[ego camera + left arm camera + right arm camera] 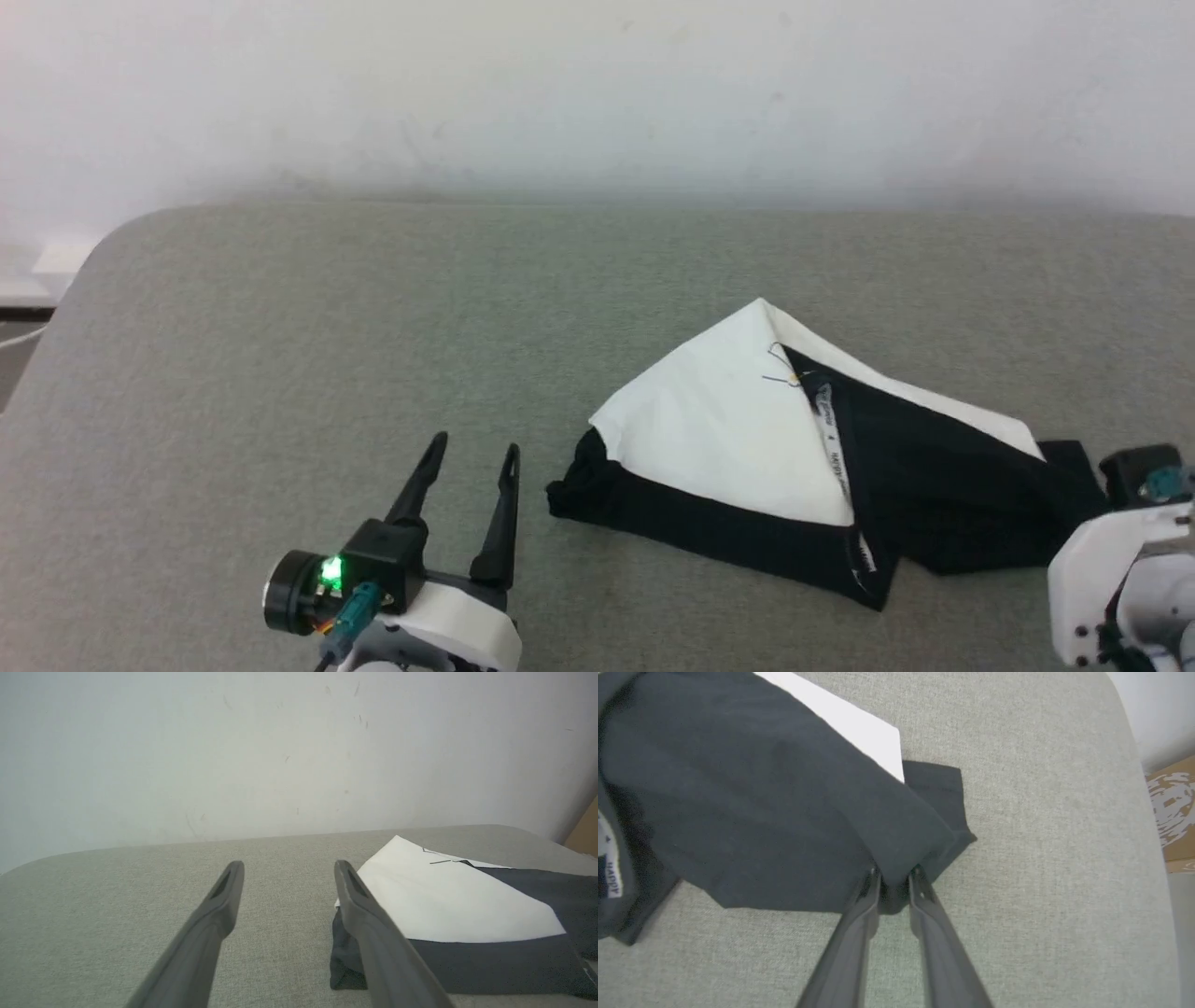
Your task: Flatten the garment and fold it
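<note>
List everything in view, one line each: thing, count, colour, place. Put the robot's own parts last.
garment: one, white body with black sleeves, lying crumpled and partly folded over on the padded surface, right of centre in the head view.
padded surface: one, grey-green fabric, under the garment, with rounded corners.
wall: one, white, behind the padded surface.
cardboard: one piece, brown with white patches, beyond the surface's edge in the right wrist view.
left end effector: one, dark fingers, open, to the left of the garment.
right end effector: one, dark fingers, pinched on a black edge of the garment.
</note>
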You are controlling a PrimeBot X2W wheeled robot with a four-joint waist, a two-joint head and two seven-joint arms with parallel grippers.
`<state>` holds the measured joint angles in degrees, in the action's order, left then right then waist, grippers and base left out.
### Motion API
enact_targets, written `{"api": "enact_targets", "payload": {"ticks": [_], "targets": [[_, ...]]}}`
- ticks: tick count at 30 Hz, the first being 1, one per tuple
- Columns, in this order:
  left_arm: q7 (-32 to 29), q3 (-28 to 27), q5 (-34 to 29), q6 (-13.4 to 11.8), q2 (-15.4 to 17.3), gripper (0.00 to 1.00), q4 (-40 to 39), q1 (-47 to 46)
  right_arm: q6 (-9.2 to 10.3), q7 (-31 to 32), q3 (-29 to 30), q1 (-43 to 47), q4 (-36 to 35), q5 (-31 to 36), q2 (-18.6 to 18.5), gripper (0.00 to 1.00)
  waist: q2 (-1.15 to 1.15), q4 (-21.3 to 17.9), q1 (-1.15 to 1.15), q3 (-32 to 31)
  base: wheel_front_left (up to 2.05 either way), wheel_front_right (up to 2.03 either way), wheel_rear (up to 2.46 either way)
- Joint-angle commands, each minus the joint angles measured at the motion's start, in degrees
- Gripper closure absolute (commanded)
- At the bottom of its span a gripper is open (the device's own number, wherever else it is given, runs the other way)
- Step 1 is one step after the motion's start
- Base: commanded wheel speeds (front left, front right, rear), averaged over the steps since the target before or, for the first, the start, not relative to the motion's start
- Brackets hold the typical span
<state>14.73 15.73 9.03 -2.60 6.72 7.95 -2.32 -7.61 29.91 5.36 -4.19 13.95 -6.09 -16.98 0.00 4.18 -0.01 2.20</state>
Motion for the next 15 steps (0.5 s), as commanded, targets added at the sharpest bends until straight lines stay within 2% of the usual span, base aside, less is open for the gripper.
{"api": "enact_targets", "payload": {"ticks": [1, 6, 9, 15], "targets": [[0.27, 0.24, -0.56, 0.55, -0.41, 0.0, 0.61, 0.34, 0.12, -1.28, 0.11, 0.67, -0.74, -0.19, 0.88, 0.0, 0.0, -2.11, 0.01, -0.46, 0.0, 0.0, 0.0], [0.27, 0.73, -0.95, 1.0, -1.03, 0.0, 1.3, -0.29, 0.12, -7.14, -1.16, 1.16, -4.8, -2.95, 3.97, 0.0, 0.0, -3.3, 0.01, 0.07, 0.0, 0.0, 0.0], [0.27, 0.77, -1.07, 1.2, -1.19, 0.0, 1.55, -0.42, 0.12, -8.86, -4.05, 1.44, -9.02, -7.48, 5.2, 0.0, 0.0, -3.6, 0.01, 0.13, 0.0, 0.0, 0.0], [0.27, 0.64, -1.25, 1.79, -1.27, 0.0, 1.88, -0.64, 0.12, -4.9, -15.33, 1.44, -15.05, -17.56, 2.56, 0.0, 0.0, -2.74, 0.01, 0.43, 0.0, 0.0, 0.0]]}}
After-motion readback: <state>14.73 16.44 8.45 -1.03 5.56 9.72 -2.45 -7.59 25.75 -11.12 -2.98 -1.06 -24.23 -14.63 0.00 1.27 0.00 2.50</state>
